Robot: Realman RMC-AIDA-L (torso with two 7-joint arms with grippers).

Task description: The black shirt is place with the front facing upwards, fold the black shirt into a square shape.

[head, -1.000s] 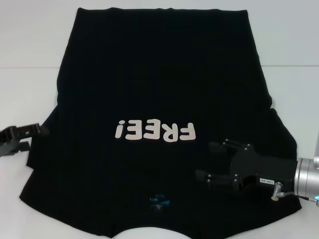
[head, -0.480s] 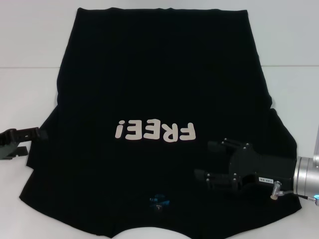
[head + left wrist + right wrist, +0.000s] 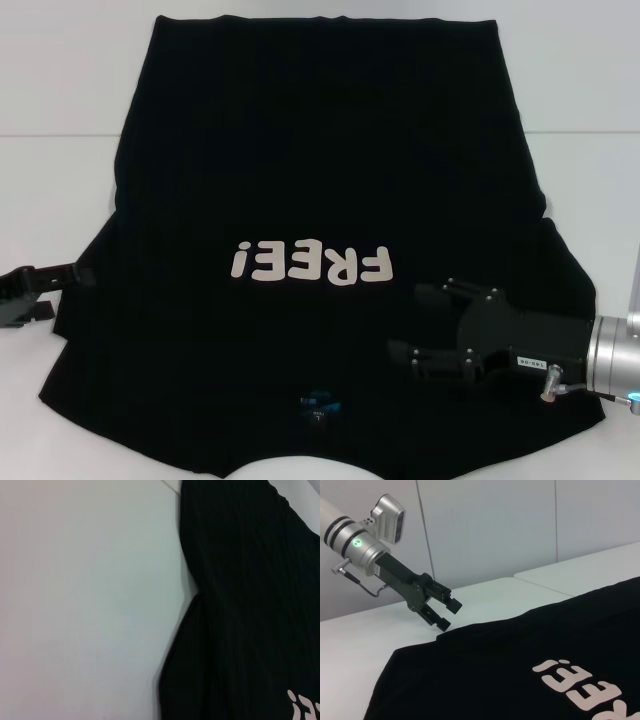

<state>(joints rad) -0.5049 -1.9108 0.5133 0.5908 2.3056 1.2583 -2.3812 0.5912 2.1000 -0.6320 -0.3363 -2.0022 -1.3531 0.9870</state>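
My right end effector hovers spread wide over the black shirt, gripping nothing; left end effector open, empty, beside its sleeve.

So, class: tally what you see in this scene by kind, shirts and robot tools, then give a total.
Shirts: 1, the black shirt
Robot tools: 2, the left tool and the right tool
Total: 3

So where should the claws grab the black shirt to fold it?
Probably by its sleeves. The black shirt lies flat, face up, sleeves sticking out sideways. The left claw sits by its own side's sleeve; the right claw is over the cloth.
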